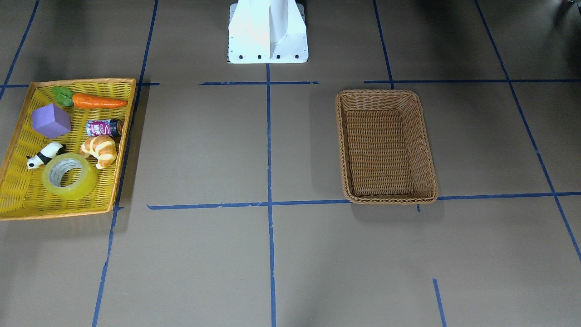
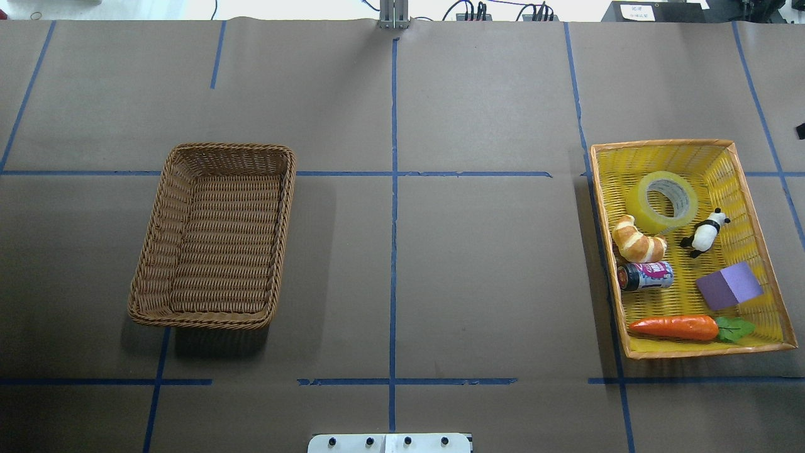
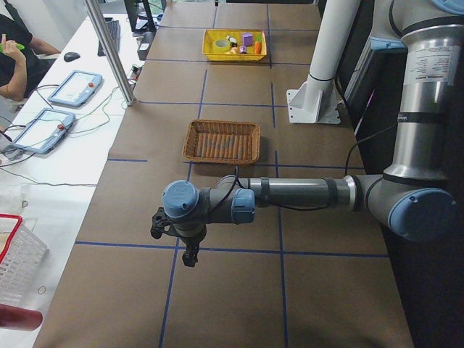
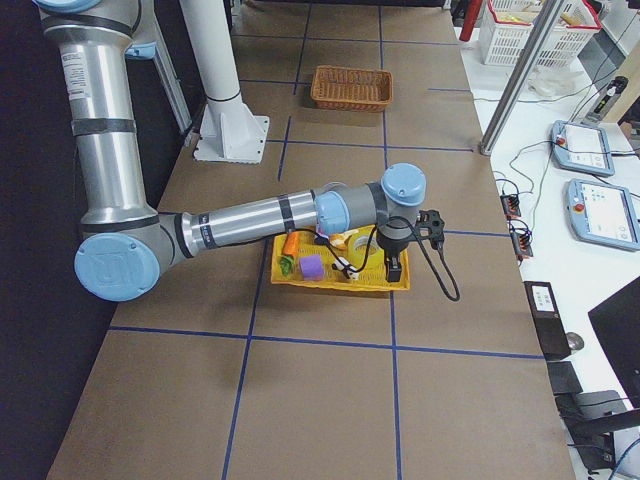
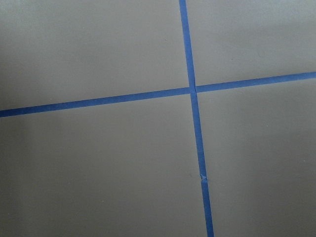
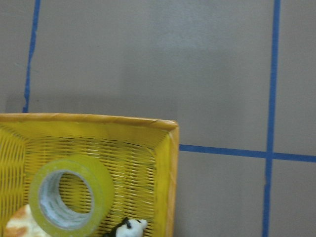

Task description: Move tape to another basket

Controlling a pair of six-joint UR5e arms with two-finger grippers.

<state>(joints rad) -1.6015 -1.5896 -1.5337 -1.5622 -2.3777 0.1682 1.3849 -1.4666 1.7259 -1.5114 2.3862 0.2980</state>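
Observation:
The tape point(image 2: 661, 201), a yellow-green roll with a grey-white core, lies flat in the yellow tray point(image 2: 660, 143) near its far end. It also shows in the front view point(image 1: 70, 176) and the right wrist view point(image 6: 69, 197). The brown wicker basket point(image 2: 229, 146) stands empty on the table's left half and shows in the front view point(image 1: 426, 150). My left gripper point(image 3: 190, 255) hangs over bare table, well short of the basket. My right gripper point(image 4: 395, 270) hangs over the tray's outer end by the tape. Both grippers' fingers are open.
The tray also holds a croissant point(image 2: 637, 240), a panda figure point(image 2: 707, 233), a can point(image 2: 646, 276), a purple cube point(image 2: 729, 285) and a carrot point(image 2: 676, 327). The white robot base point(image 1: 268, 32) stands mid-table. An aluminium post point(image 3: 109, 51) and control pendants stand beyond the far edge.

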